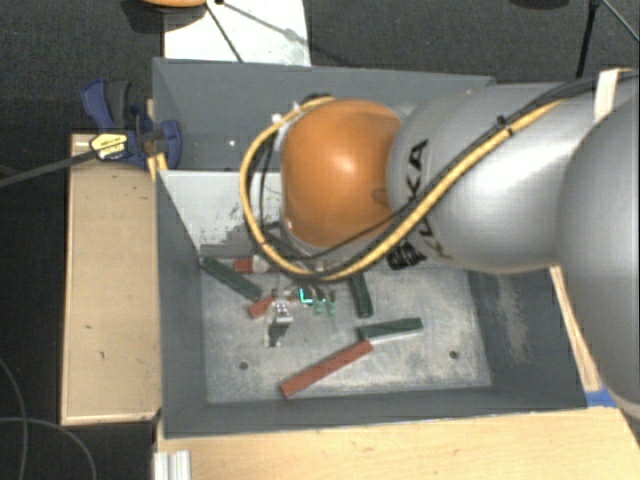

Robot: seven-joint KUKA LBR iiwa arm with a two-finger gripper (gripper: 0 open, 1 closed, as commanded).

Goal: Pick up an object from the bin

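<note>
The silver arm (500, 183) reaches in from the right over the grey metal bin (185, 298), its rounded orange wrist cover (335, 173) low above the bin's middle; below the cover the gripper (279, 322) hangs close to the floor, left of centre; whether it is wide or narrow cannot be told, and nothing is seen held in it. Just beside it, to the left, lies 1 small red-brown flat piece (260, 308). A dark green flat bar (228, 276) lies up-left of it; 1 short dark green stick (358, 296) and a green bar with a pale end (390, 330) lie to the right; a long red-brown flat bar (325, 368) lies slantwise nearer the front wall.
</note>
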